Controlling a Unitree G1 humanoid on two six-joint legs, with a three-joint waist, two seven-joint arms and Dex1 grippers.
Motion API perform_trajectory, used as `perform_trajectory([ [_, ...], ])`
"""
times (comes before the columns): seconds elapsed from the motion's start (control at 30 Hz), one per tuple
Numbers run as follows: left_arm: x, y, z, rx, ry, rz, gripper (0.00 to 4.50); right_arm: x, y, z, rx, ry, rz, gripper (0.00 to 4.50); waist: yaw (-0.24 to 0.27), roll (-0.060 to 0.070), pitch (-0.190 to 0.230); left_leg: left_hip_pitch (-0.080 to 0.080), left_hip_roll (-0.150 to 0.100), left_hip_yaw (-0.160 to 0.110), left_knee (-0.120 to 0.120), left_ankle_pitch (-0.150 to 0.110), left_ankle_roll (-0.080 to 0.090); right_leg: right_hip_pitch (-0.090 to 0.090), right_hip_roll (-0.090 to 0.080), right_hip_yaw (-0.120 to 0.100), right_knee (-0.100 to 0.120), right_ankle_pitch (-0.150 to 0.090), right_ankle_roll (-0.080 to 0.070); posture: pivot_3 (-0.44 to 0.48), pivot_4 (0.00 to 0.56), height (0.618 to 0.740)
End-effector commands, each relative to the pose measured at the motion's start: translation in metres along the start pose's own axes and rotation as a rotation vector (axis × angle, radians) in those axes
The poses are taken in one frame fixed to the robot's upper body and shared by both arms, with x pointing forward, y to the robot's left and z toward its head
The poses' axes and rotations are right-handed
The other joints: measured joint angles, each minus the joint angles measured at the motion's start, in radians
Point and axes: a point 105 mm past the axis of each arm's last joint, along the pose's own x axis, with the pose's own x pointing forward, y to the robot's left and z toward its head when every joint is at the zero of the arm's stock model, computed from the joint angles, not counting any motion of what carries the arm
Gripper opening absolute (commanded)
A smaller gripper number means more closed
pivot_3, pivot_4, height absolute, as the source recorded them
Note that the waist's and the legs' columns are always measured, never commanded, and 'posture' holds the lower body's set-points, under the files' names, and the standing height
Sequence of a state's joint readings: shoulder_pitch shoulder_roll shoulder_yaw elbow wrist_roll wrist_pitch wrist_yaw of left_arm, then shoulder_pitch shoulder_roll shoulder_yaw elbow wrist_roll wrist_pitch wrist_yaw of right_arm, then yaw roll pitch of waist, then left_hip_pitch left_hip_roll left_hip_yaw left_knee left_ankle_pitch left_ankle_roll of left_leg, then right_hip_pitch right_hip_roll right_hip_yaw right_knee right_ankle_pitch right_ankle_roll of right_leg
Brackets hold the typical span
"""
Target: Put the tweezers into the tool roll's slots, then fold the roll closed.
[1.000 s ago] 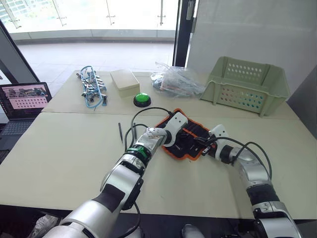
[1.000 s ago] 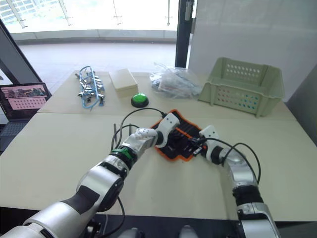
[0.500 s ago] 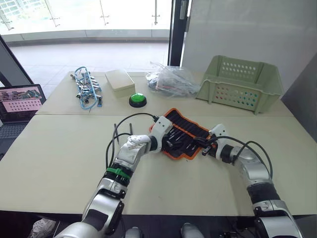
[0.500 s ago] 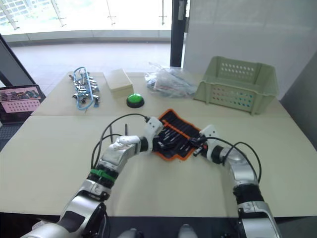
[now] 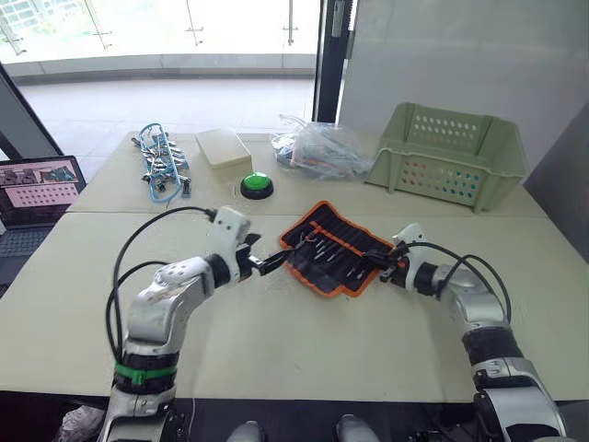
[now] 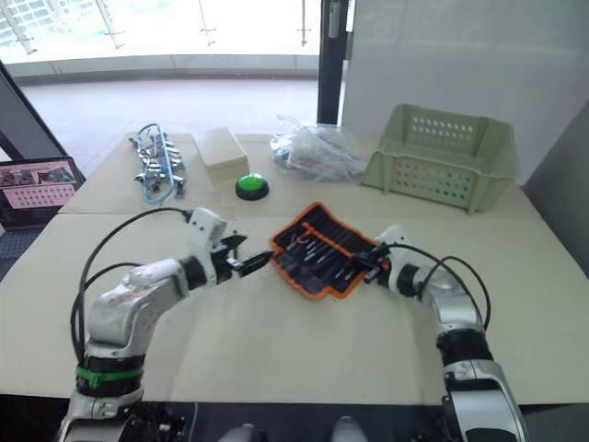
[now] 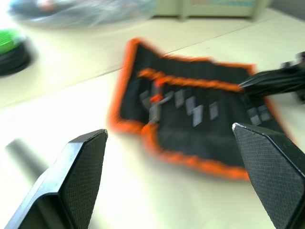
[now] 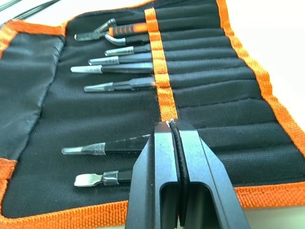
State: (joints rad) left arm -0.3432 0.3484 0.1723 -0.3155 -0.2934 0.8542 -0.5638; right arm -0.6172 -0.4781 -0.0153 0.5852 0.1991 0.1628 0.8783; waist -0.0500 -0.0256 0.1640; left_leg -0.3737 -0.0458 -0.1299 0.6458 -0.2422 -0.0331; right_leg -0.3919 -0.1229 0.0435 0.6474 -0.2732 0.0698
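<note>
The tool roll [image 5: 331, 249] lies unrolled on the table, black with orange edging. Several slim tweezers [image 8: 114, 69] sit in its slots [image 8: 200, 62], their silvery tips sticking out. My left gripper [image 5: 268, 263] hovers just left of the roll's near corner, open, with nothing between its fingers [image 7: 81, 167]. In the left wrist view the roll [image 7: 200, 109] lies ahead of it. My right gripper [image 5: 381, 265] is shut, its tips [image 8: 172, 125] resting on the roll's right part by the orange middle band.
A pale green basket [image 5: 451, 152] stands at the back right. A clear plastic bag [image 5: 322, 147], a green button [image 5: 257, 184], a beige box [image 5: 224, 147] and a blue-and-silver tangle of clips [image 5: 161, 166] line the back. A laptop [image 5: 37, 189] sits off the left edge.
My left gripper has opened and drawn back to the left, off the roll. The right gripper stays shut on the roll's right side. The camera has shifted.
</note>
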Motion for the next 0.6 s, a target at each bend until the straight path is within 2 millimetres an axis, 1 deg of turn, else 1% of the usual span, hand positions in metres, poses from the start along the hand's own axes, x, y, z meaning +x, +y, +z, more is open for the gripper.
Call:
perform_trajectory([
  [0.03,-0.028,0.015,0.007,0.005,-0.129,0.104,4.47,0.001,-0.002,-0.008,-0.008,0.027,-0.005,0.00,0.006,0.000,0.000,0.000,0.000,0.000,0.000,0.000,0.000,0.001,0.000,0.000,-0.001,0.000,0.000,0.000,0.150,0.740],
  [0.1,-0.045,0.024,-0.017,0.043,-0.090,0.160,4.47,0.003,-0.001,-0.011,-0.009,0.036,0.008,0.00,0.009,0.000,0.000,0.001,0.000,0.000,0.000,0.000,0.000,0.003,0.000,0.000,-0.001,0.000,0.000,0.000,0.150,0.740],
  [0.17,-0.067,0.029,-0.037,0.079,-0.079,0.225,4.47,0.005,0.000,-0.014,-0.012,0.045,0.018,0.00,0.008,0.000,0.000,0.002,0.000,0.001,0.000,0.000,0.000,0.003,0.000,0.000,-0.002,0.000,0.000,0.000,0.150,0.740],
  [0.23,-0.084,0.031,-0.045,0.096,-0.099,0.279,4.47,0.006,-0.001,-0.015,-0.013,0.046,0.022,0.00,0.007,0.000,0.000,0.003,0.000,0.002,-0.001,-0.001,0.001,0.003,0.000,0.001,-0.002,0.000,-0.001,0.000,0.150,0.740],
  [0.33,-0.104,0.024,-0.052,0.120,-0.143,0.322,4.47,0.005,-0.002,-0.015,-0.016,0.047,0.022,0.00,0.012,0.000,0.000,0.002,0.001,0.002,-0.001,-0.001,0.001,0.004,0.000,0.000,-0.003,0.001,-0.001,0.000,0.150,0.740],
  [0.43,-0.124,0.020,-0.067,0.075,-0.153,0.409,4.47,0.006,-0.003,-0.016,-0.016,0.047,0.025,0.00,0.015,0.000,0.000,0.003,0.002,0.002,-0.001,-0.001,0.001,0.005,0.000,0.000,-0.005,0.001,-0.002,0.000,0.150,0.740],
  [0.5,-0.135,0.014,-0.078,0.056,-0.143,0.451,4.47,0.006,-0.004,-0.017,-0.016,0.047,0.027,0.00,0.013,0.000,0.000,0.003,0.002,0.003,-0.001,-0.001,0.001,0.005,0.000,0.000,-0.005,0.001,-0.002,0.000,0.150,0.740],
  [0.6,-0.145,0.010,-0.090,0.038,-0.132,0.501,4.47,0.006,-0.004,-0.018,-0.015,0.045,0.029,0.00,0.013,0.000,0.000,0.003,0.003,0.004,-0.001,-0.002,0.003,0.005,0.001,0.000,-0.005,0.001,-0.002,0.000,0.150,0.740],
])
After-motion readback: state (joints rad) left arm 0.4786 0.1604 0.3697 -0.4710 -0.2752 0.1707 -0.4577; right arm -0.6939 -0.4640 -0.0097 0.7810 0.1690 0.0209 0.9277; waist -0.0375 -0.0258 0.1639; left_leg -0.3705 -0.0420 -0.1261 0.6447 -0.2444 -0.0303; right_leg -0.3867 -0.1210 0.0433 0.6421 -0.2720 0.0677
